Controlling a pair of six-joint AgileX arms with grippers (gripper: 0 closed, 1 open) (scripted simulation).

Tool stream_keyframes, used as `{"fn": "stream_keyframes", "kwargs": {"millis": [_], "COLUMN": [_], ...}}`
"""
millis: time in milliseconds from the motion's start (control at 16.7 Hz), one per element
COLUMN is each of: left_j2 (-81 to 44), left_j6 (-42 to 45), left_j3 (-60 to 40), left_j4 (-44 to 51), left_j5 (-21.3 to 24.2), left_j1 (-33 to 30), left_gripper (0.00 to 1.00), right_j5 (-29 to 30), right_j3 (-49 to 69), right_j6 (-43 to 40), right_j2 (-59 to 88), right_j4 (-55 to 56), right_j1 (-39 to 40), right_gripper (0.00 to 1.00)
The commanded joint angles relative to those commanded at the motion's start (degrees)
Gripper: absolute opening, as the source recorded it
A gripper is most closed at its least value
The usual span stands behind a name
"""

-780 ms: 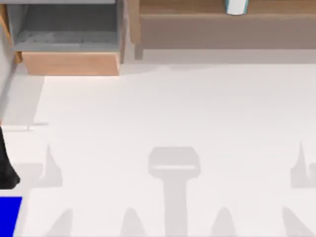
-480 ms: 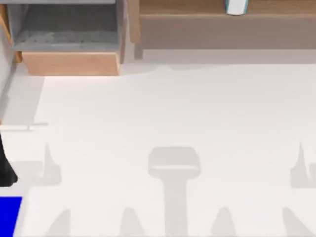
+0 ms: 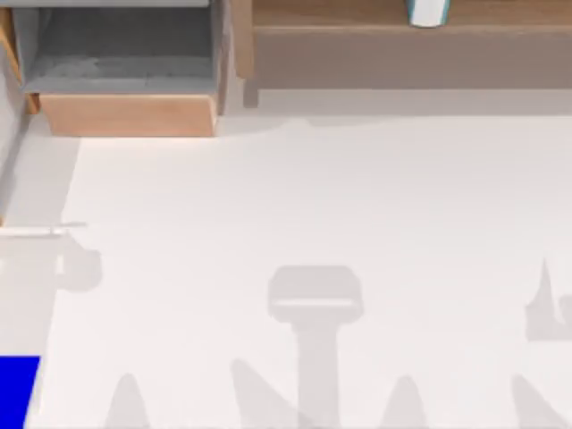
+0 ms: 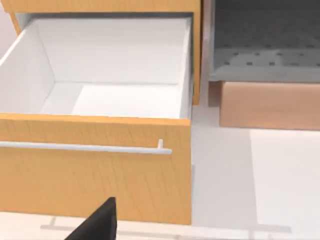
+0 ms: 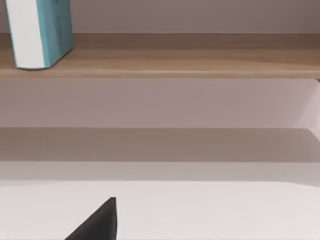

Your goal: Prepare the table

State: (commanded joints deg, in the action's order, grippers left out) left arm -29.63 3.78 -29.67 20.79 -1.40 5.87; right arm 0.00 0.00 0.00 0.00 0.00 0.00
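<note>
The broad plain white table [image 3: 313, 206] spreads flat below the long light-brown wooden shelf [image 3: 402, 40], its edges cut off; I cannot tell either gripper's opening.

— What stands on the bench [image 3: 313, 206]?
— Along its far edge, a box [image 3: 125, 80] at the far left and a long shelf [image 3: 402, 18] to the right of it, the two just beside each other.
— Anything on the shelf?
— A carton [image 3: 427, 12] stands upright on it, right of the middle.
— And left of the box?
— A pulled-out drawer [image 4: 95, 165], just beside the box, with a handle bar [image 4: 85, 147] across its near front. The same bar [image 3: 36, 231] juts in at the bench's left edge.
— The near left corner?
— A flat block [image 3: 18, 389] sits there, at the edge.
</note>
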Motion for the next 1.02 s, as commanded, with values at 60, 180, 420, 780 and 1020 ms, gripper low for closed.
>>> {"fn": "stream_keyframes", "kwargs": {"millis": [60, 180, 420, 780, 1020], "left_j2": [-4.9, -15.4, -38.3, -74.6, -97.5], "left_j6": [0.5, 1.6, 3.7, 6.4, 7.5], "left_j3": [-5.1, -16.3, -41.2, -80.9, -106.2], "left_j4": [3.2, 10.0, 24.4, 46.4, 59.5], "left_j5": [0.0, 0.1, 0.4, 1.2, 1.9], "left_j1": [0.7, 2.2, 5.0, 9.0, 11.3], "left_gripper": [1.00, 1.00, 1.00, 1.00, 1.00], "right_j5": [0.0, 0.0, 0.0, 0.0, 0.0], "right_j3": [0.0, 0.0, 0.0, 0.0, 0.0], "right_j6": [0.0, 0.0, 0.0, 0.0, 0.0], "right_j2": [0.0, 0.0, 0.0, 0.0, 0.0], "right_j4": [0.0, 0.0, 0.0, 0.0, 0.0], "right_j1": [0.0, 0.0, 0.0, 0.0, 0.0], "right_gripper": [1.00, 1.00, 1.00, 1.00, 1.00]}}
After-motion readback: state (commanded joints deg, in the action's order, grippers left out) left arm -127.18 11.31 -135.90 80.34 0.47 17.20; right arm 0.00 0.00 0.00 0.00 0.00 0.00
